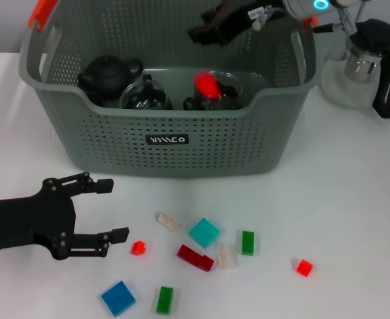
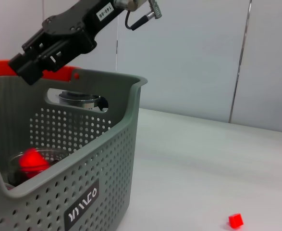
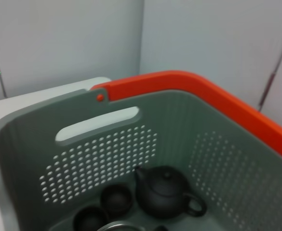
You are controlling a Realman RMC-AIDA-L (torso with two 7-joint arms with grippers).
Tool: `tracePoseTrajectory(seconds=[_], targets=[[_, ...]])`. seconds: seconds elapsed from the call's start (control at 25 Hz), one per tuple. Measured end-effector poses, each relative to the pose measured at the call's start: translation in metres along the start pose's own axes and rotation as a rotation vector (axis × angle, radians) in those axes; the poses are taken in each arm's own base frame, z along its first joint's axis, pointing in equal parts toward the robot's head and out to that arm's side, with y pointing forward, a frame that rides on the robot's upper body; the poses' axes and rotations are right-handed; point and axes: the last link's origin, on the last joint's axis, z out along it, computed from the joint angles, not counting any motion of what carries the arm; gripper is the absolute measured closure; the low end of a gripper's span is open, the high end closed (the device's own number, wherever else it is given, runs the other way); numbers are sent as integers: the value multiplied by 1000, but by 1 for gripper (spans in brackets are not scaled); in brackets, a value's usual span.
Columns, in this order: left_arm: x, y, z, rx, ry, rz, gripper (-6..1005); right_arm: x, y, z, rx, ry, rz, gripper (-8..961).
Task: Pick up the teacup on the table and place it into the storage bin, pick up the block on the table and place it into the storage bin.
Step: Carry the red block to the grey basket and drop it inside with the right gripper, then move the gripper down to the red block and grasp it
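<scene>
1. Small red block [image 1: 138,248] lies on the desk [image 1: 354,199], just beside the left gripper [image 1: 108,209]; jaws spread, empty.
2. Risk: a jaw tip nudges the block away on closing.
3. Storage bin [image 1: 168,143] sits beyond, teaware inside.
4. Right gripper [image 1: 204,31] hangs above the bin; its jaws are partly open. Risk: clipping the rim.

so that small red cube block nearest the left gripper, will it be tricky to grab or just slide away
The small red cube block looks like rigid plastic, so it probably won't deform. It seems tiny beside the open left gripper, so it's likely light and could skid on the smooth white table if one finger nudges it first. Its flat faces suggest it won't roll.
</scene>
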Motion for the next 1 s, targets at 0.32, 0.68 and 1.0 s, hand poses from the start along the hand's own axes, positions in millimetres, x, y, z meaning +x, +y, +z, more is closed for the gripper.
tracePoseTrajectory(seconds=[0.32, 0.68, 1.0], targets=[[-1, 1, 0, 1, 1, -1, 115, -10, 4, -15, -23, -55, -12, 484], [-1, 3, 1, -8, 8, 4, 116, -3, 28, -82, -294, -223, -37, 128], [-2, 5, 1, -7, 10, 20, 121, 53, 55, -115, -373, 33, -128, 35]])
